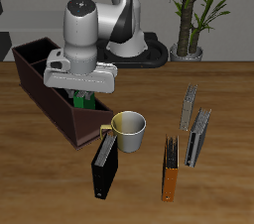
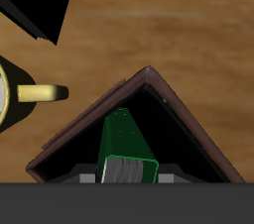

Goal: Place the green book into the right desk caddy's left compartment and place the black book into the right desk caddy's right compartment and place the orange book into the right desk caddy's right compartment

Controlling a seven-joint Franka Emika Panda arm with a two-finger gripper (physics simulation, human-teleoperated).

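Observation:
My gripper (image 1: 85, 93) is shut on the green book (image 1: 85, 98) and holds it upright over the near end of the right desk caddy (image 1: 58, 115). In the wrist view the green book (image 2: 127, 147) hangs between my gripper's (image 2: 127, 175) fingers, inside the opening of the left compartment (image 2: 151, 101) with its slanted walls. The caddy's rim (image 2: 187, 117) frames it. The right compartment (image 1: 36, 61) lies open farther back. Near the table's front edge the black book (image 1: 104, 165) stands upright, and the orange book (image 1: 171, 175) stands beside it.
A cream mug (image 1: 129, 129) stands right beside the caddy's near end, its handle (image 2: 44, 92) pointing toward the caddy. Two slim grey books (image 1: 189, 108) (image 1: 198, 137) stand farther off. A potted plant (image 1: 190, 30) is at the back.

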